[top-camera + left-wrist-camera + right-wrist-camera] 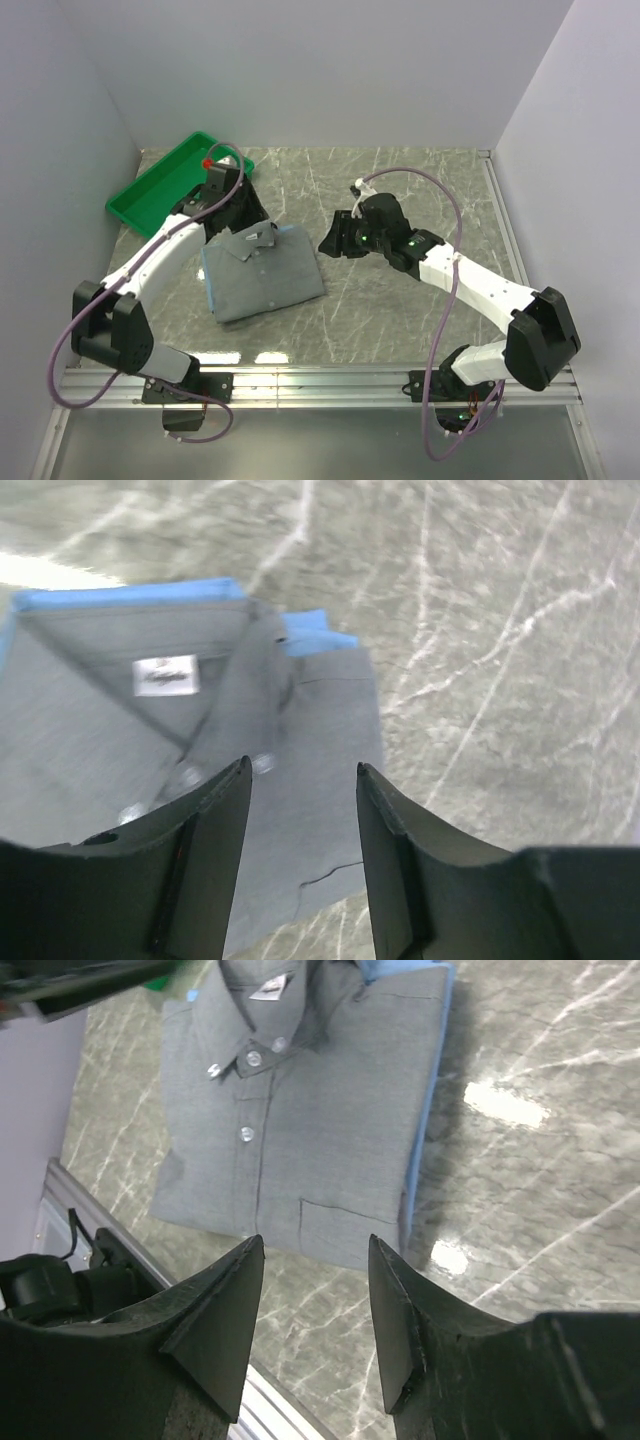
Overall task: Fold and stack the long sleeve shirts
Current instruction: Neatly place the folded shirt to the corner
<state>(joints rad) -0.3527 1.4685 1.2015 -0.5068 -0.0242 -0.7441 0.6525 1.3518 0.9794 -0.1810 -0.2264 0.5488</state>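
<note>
- Top external view first: the marble-patterned table [400,310] fills the floor, its near edge visible along the rail by the two arm bases.
- Grey shirt [262,272] lies folded left of centre, collar towards the far side, buttons and chest pocket facing up.
- Blue shirt [130,593] sits underneath it, almost wholly covered. Only thin strips peek out along the grey edges, so its fold is hard to judge.
- Green tray [160,185] is in the far left corner, partly blocked by the left arm.
- Left gripper [300,770] hovers over the collar, jaws parted, nothing between them. The wrist picture is blurred.
- Right gripper [315,1245] hangs just right of the stack, jaws spread and empty, with the shirts visible through the gap.
</note>
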